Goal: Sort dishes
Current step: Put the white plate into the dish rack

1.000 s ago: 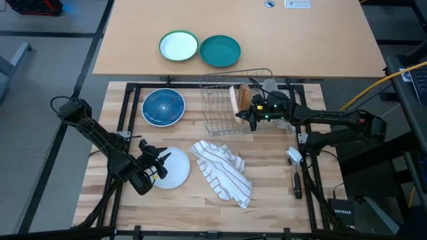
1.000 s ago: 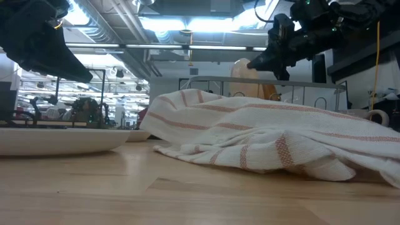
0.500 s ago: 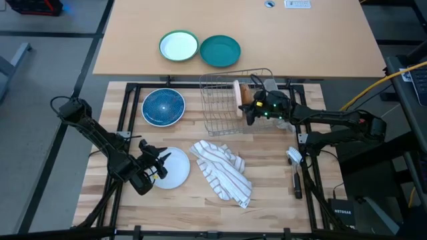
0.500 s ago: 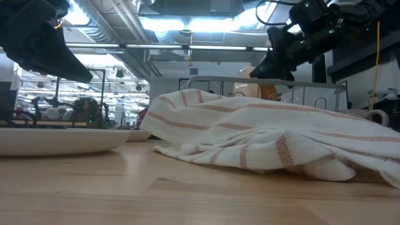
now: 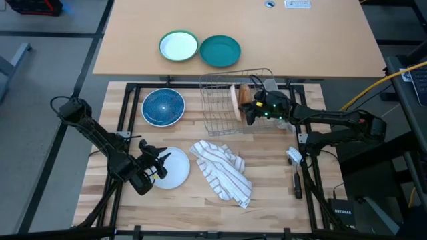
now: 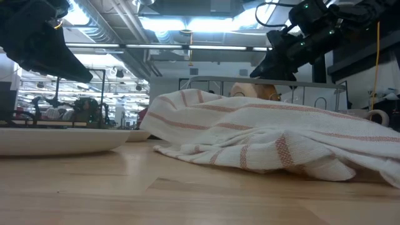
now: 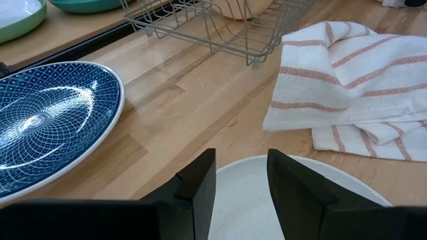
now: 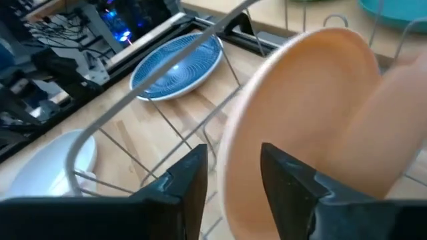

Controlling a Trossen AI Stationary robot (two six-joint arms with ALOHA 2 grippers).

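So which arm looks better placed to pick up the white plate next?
The left one. Its gripper hovers open right over the white plate, while the right gripper is across the table at the wire rack, by the tan plate.

Overhead, table-level and left wrist cameras all share the striped towel point(image 5: 222, 172).
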